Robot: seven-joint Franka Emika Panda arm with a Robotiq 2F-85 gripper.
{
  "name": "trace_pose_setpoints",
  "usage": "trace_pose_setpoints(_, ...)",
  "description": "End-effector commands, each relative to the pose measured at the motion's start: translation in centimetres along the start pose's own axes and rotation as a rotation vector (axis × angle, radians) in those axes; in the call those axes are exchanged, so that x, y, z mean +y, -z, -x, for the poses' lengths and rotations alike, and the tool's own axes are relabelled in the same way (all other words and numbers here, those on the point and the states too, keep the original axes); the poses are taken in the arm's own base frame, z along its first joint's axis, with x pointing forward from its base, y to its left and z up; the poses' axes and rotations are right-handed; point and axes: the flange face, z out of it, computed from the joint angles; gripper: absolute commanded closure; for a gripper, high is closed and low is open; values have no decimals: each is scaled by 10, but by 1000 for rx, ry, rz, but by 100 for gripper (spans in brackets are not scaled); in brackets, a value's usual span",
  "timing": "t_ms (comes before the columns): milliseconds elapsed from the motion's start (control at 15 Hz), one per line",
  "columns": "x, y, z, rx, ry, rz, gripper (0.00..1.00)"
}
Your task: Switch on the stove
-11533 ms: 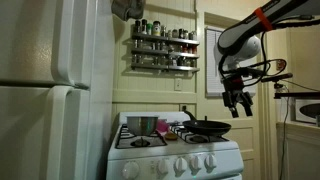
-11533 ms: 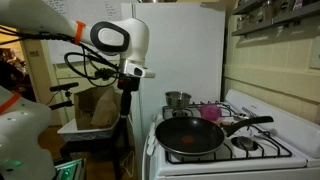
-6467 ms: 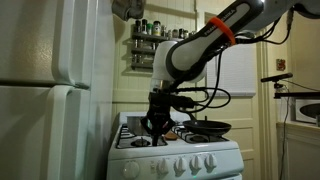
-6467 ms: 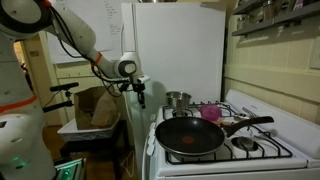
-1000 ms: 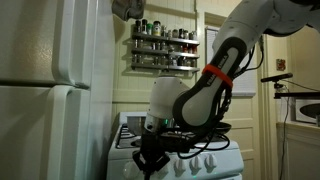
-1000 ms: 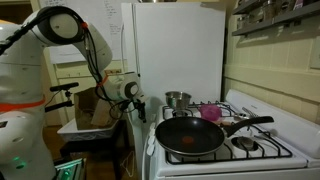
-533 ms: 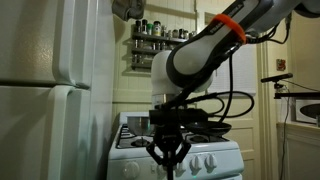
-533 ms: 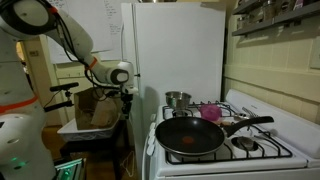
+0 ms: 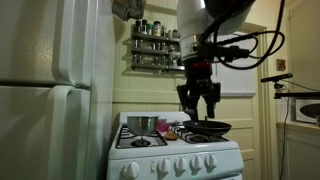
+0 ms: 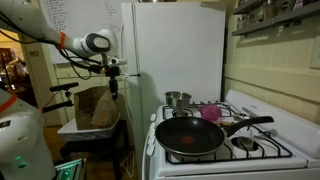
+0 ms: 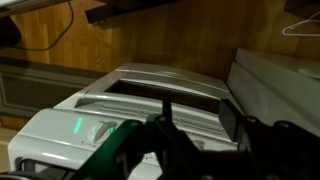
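White stove (image 9: 140, 155): round knobs (image 9: 181, 165) along front panel, black pan (image 9: 207, 128) on grates. Claw (image 9: 198, 112) hangs clear, fingers apart, empty.

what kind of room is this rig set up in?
Most likely a home kitchen: a white gas stove with a frying pan on a burner, a tall white refrigerator right beside it, and a stocked spice rack on the wall.
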Motion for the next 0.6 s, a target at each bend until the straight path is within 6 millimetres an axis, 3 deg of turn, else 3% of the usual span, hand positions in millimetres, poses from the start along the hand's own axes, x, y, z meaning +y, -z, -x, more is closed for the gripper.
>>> trace_pose_setpoints(0,53,60,41,78,171,27,7)
trace_pose_setpoints(67,69,77,52,101,217,41,1)
trace_pose_setpoints(200,102,108,76,149,301,87,0)
trace_pose_setpoints(267,75,89,52,112,231,58,0)
trace_pose_setpoints(400,86,104,65,151,232,48,0)
trace_pose_setpoints(533,82,98,62,139,231,62,0)
